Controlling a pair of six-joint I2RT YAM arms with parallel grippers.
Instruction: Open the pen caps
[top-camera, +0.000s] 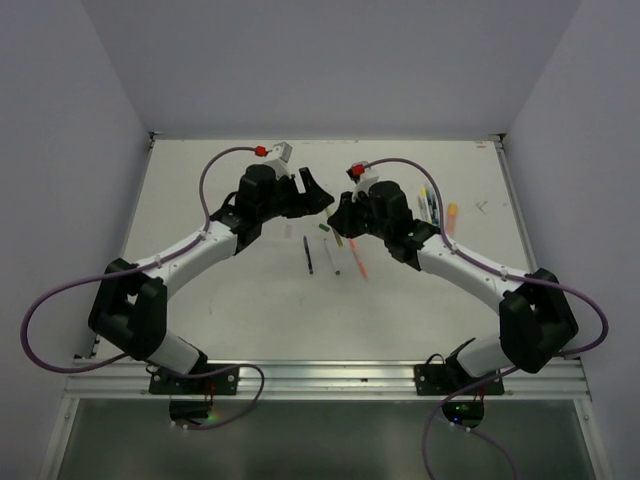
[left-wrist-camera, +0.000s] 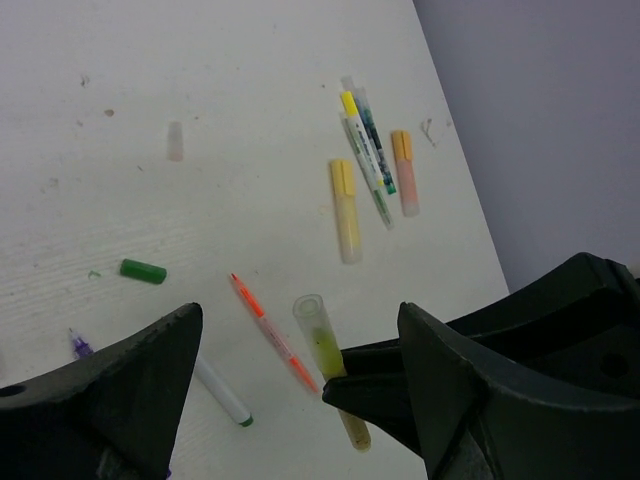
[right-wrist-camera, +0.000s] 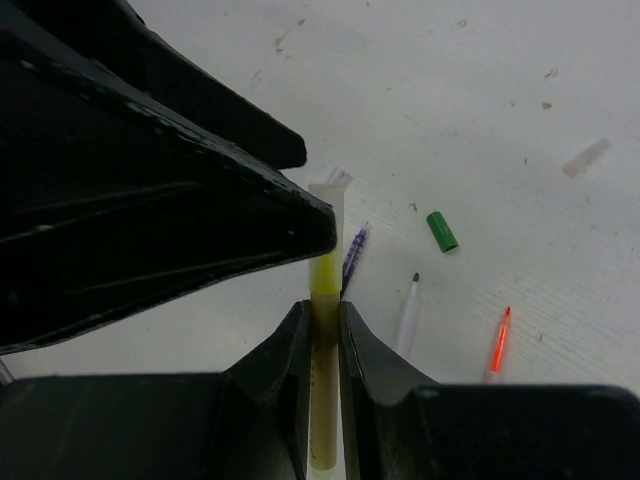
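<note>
My right gripper is shut on a yellow-green pen and holds it above the table. The pen's clear pale cap points away from it. My left gripper is open, its fingers wide apart on either side of that cap without touching it. In the top view both grippers, the left and the right, meet over the table's middle. A loose green cap and a pale cap lie on the table.
Under the grippers lie an orange pen, a white pen with a green tip and a purple pen. A yellow highlighter, an orange highlighter and three thin pens lie near the right edge. The purple pen lies nearer.
</note>
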